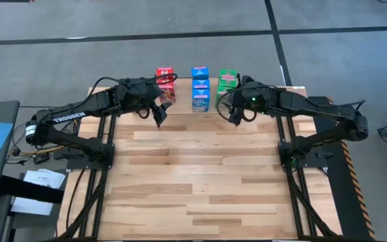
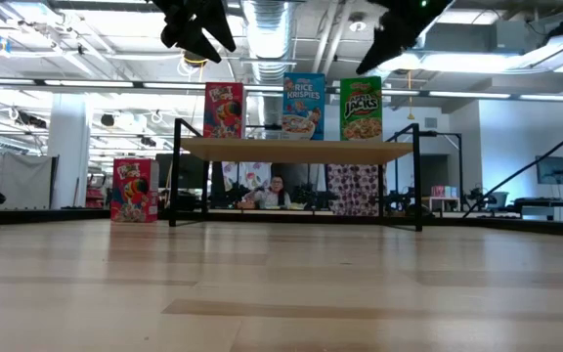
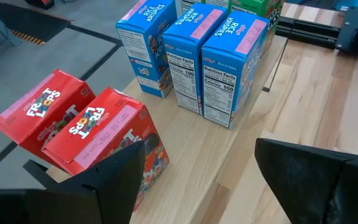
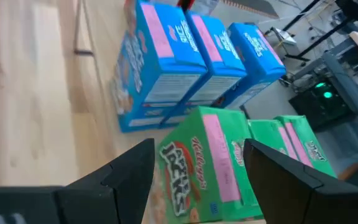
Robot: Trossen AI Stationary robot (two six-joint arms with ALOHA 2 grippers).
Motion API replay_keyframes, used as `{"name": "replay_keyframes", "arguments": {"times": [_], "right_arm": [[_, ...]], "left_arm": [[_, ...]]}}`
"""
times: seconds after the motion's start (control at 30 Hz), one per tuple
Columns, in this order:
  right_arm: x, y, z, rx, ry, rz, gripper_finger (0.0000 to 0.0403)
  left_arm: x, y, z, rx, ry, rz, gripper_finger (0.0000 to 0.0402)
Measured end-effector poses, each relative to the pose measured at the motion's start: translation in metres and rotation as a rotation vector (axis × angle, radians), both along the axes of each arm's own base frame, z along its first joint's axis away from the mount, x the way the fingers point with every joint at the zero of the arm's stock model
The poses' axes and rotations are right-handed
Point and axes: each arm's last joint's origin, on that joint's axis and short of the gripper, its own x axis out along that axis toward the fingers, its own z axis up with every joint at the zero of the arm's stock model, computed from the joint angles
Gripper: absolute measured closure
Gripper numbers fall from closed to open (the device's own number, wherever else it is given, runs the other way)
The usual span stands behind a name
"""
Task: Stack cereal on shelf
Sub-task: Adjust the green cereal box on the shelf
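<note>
We hover over the slatted desk point(image 1: 200, 175), both hands released: left hand point(image 1: 158, 118) above red cereal point(image 3: 98, 137), right hand point(image 1: 236, 115) over green cereal point(image 4: 210, 165); open workshop beyond the shelf point(image 2: 296, 150).

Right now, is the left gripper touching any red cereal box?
Apart. In the low view the left gripper hangs well above the shelf-top red box.

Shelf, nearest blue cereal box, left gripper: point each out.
shelf point(image 2: 291, 150), low view, front edge of its board.
nearest blue cereal box point(image 3: 225, 78), left wrist view, nutrition panel.
left gripper point(image 1: 158, 119), high view, between its open fingertips.
</note>
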Motion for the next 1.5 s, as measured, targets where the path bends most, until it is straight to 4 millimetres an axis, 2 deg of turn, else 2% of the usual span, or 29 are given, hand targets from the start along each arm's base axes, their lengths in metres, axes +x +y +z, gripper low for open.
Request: {"name": "replay_keyframes", "arguments": {"times": [0.2,0.9,1.5], "right_arm": [[0.007,-0.004,-0.009,-0.058,0.081,-0.030,0.0133],[0.001,-0.006,-0.011,-0.146,0.167,-0.166,0.0133],[-0.003,-0.006,-0.014,-0.149,0.206,-0.217,0.0133]], "left_arm": [[0.000,0.000,0.000,0.000,0.000,0.000,0.0108],[0.000,0.000,0.000,-0.003,-0.002,0.001,0.0108],[0.000,0.000,0.000,-0.016,-0.012,0.009,0.0108]]}}
